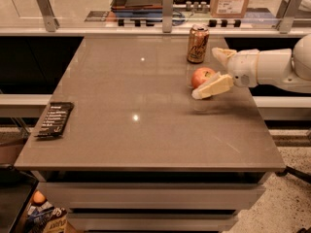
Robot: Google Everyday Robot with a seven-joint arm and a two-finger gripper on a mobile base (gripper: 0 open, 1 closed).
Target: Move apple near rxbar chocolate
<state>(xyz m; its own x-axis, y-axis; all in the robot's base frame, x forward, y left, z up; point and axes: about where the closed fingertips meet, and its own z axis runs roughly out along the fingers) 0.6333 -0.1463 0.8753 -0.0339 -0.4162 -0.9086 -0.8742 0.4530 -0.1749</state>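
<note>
I'm seeing warm, rather dim light from overhead, which leaves two small glare spots on the tabletop [97, 130], one near the middle and one farther back. The gripper [209, 73], at the table's right side and spread open about the apple [199, 74], casts a faint, soft shadow below it. Right under the table's edge only a narrow band goes dark

grey-brown table [136, 130], drawers [146, 195] beneath – speckled floor [286, 203], railing [167, 6] behind – gripper [205, 73] above table's right side
</note>
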